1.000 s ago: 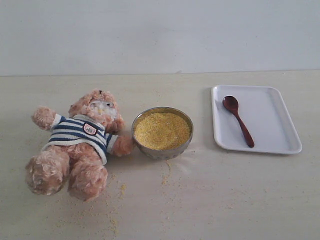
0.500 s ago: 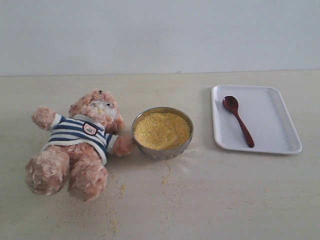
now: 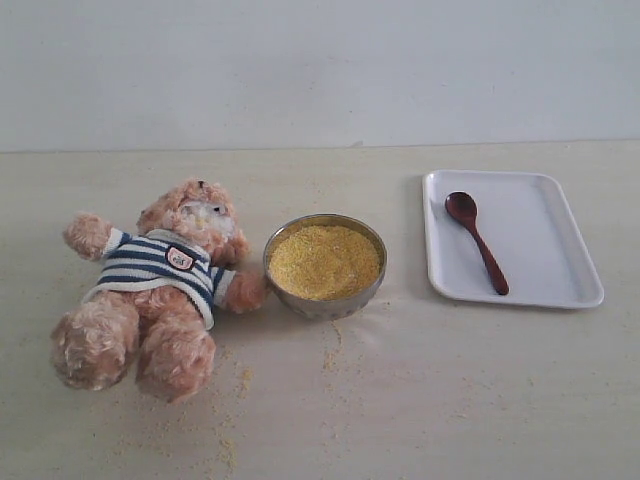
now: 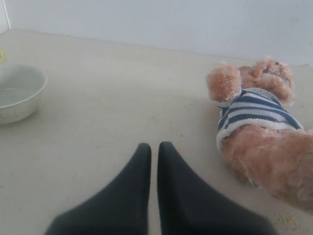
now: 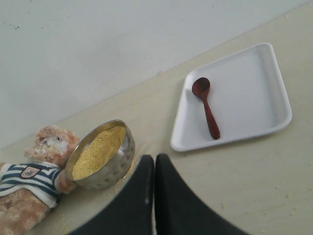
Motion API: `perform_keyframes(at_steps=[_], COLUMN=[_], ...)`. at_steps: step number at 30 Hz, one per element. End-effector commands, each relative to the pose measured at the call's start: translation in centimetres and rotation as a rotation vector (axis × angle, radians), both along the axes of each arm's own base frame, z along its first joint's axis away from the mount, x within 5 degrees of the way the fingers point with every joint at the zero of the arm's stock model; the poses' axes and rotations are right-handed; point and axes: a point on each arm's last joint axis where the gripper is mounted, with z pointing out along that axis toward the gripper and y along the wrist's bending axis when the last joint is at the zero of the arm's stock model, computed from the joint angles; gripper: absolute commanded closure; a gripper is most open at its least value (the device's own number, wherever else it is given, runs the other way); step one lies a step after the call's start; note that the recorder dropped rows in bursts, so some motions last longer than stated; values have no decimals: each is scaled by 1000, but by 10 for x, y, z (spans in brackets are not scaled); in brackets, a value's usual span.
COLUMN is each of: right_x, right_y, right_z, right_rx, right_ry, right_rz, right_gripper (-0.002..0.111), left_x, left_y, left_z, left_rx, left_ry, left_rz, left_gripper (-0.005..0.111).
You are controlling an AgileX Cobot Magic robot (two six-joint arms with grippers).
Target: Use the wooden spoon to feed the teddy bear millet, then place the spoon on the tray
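The teddy bear [image 3: 160,290] lies on its back at the left of the table in its striped shirt, one paw against the metal bowl [image 3: 325,298] heaped with millet [image 3: 324,261]. Loose grains dot the table in front. The wooden spoon [image 3: 477,241] lies on the white tray [image 3: 545,290] at the right. Neither arm shows in the exterior view. My left gripper [image 4: 154,148] is shut and empty beside the bear [image 4: 259,132]. My right gripper [image 5: 154,159] is shut and empty, short of the bowl [image 5: 112,164] and the tray [image 5: 254,122] holding the spoon [image 5: 207,108].
A white bowl [image 4: 19,93] stands on the table at the edge of the left wrist view, away from the bear. A pale wall [image 3: 320,70] runs along the back of the table. Scattered millet [image 3: 235,385] lies near the bear's legs.
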Motion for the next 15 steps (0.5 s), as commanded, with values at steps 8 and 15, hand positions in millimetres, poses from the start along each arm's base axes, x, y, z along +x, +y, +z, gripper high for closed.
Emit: perform_keyframes(at_steps=[8,15], right_x=[0,0], right_y=[0,-2], right_z=[1,-1], right_rx=[-4,-54], right_ry=[-13,-12], right_rz=[-5,-15], right_gripper=[108,108], left_x=[0,0], left_y=[0,0], left_z=[-1,-1], left_rx=[3,3], left_ry=[4,4], left_rz=[2,2], left_gripper=[102,102])
